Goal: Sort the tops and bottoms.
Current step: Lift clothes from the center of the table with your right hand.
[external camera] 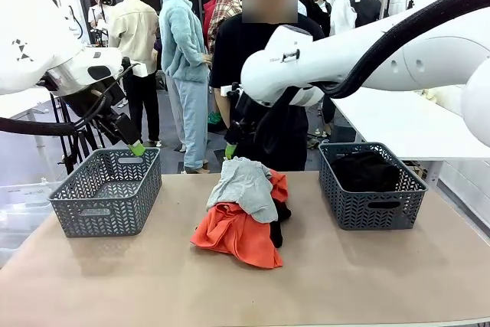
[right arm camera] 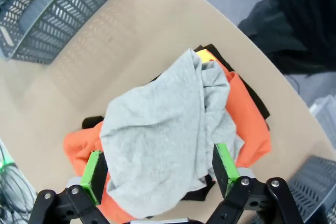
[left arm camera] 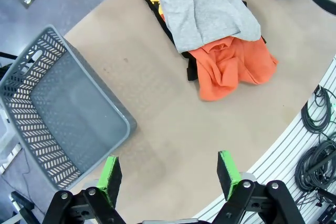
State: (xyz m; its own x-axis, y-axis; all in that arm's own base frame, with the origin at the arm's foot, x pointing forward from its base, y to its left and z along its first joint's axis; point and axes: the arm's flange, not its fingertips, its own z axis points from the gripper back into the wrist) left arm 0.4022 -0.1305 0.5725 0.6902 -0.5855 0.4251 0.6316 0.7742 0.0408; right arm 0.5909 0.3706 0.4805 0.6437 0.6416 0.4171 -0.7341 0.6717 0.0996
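Observation:
A pile of clothes lies mid-table. On top is a light grey top (external camera: 243, 185), under it an orange-red top (external camera: 233, 235), and black cloth (external camera: 280, 216) shows at the pile's right edge. Another black garment (external camera: 366, 170) lies in the right basket (external camera: 348, 208). My right gripper (right arm camera: 159, 170) hangs open just above the grey top (right arm camera: 157, 124), holding nothing. My left gripper (left arm camera: 169, 174) is open and empty, up over the table between the left basket (left arm camera: 94, 85) and the pile; in the front view it (external camera: 136, 147) sits above that basket's far rim.
The left basket (external camera: 76, 216) is empty. A person in black (external camera: 268, 74) stands at the far side behind the pile. A bit of yellow (right arm camera: 205, 55) peeks out at the pile's far edge. Bare tabletop (external camera: 344, 281) lies in front of the pile.

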